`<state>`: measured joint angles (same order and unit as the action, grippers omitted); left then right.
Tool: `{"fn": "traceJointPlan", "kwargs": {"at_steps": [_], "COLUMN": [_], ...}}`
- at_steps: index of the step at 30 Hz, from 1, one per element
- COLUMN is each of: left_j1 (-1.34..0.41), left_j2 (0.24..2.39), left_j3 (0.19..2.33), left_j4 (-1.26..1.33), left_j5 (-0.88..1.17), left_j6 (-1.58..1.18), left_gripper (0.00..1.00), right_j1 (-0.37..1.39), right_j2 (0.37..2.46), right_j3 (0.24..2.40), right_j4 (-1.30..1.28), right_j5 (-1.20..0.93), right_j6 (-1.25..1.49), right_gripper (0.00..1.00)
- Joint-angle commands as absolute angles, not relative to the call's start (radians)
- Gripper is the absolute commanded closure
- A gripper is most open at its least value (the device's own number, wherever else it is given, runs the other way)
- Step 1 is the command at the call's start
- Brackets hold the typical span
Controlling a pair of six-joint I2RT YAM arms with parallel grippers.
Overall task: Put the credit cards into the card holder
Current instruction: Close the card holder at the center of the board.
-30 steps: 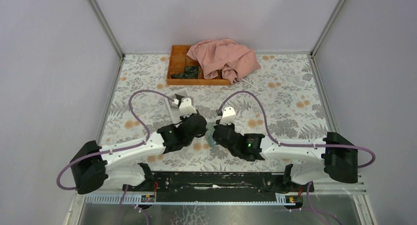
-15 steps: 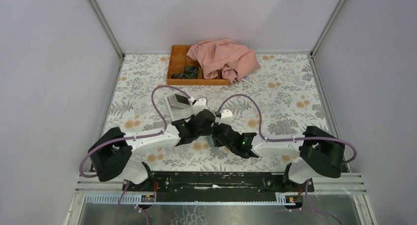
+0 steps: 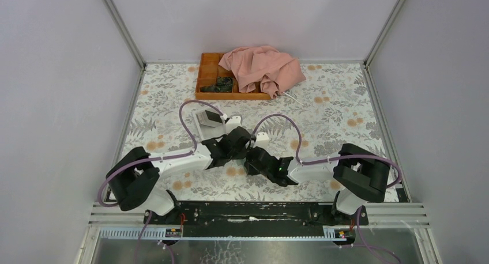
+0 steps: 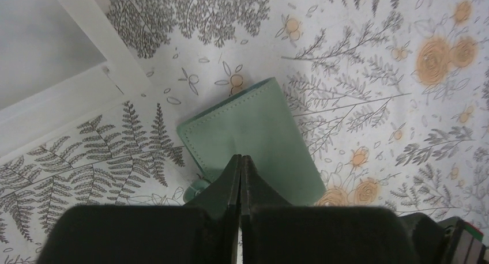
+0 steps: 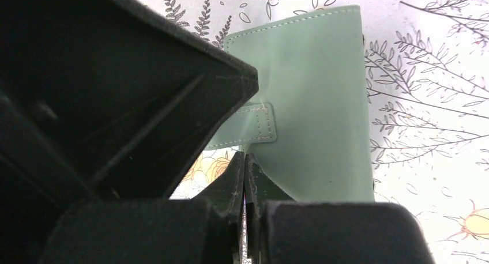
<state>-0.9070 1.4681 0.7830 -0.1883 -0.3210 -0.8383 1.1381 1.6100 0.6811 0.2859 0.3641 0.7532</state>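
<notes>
The card holder (image 4: 262,140) is a dull green folding case lying closed and flat on the flowered cloth, its strap tab (image 5: 254,125) across the cover. My left gripper (image 4: 240,158) is shut, its tips over the holder's middle. My right gripper (image 5: 245,155) is also shut, with its tips just below the strap tab. In the top view the two grippers (image 3: 239,144) (image 3: 254,160) meet at the table's middle and hide the holder. No credit cards are in view.
A white open-topped box (image 3: 207,119) stands just behind the left gripper, its rim (image 4: 115,74) close to the holder. At the back are an orange wooden tray (image 3: 210,79) and a pink cloth (image 3: 262,68). The left gripper's black body (image 5: 115,85) crowds the right wrist view.
Both grippers have come lower over the card holder. The right jaws are still shut.
</notes>
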Motion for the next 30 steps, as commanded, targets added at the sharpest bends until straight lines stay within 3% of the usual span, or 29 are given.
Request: {"fn": "traceJointPlan", "kwargs": {"at_steps": [1, 14, 21, 30], "left_j1": [-0.904, -0.905, -0.904, -0.904], "left_j2": [1.490, 1.594, 1.638, 1.647], "left_j3": [0.758, 0.716, 0.700, 0.683], "left_j4": [-0.168, -0.146, -0.144, -0.142], "left_j5": [-0.284, -0.245, -0.246, -0.247], "left_j6": [-0.843, -0.885, -0.903, -0.908], "left_gripper": [1.00, 1.00, 1.00, 1.00], "right_j1": [1.127, 1.126, 1.126, 1.125], "right_j2": [1.643, 1.611, 1.502, 1.297], "right_j3": [0.667, 0.639, 0.627, 0.581], "right_j4": [0.312, 0.304, 0.283, 0.233], "right_j5": [0.352, 0.372, 0.382, 0.449], "right_j6": [0.795, 0.805, 0.758, 0.726], "right_gripper": [1.00, 0.99, 0.79, 0.63]}}
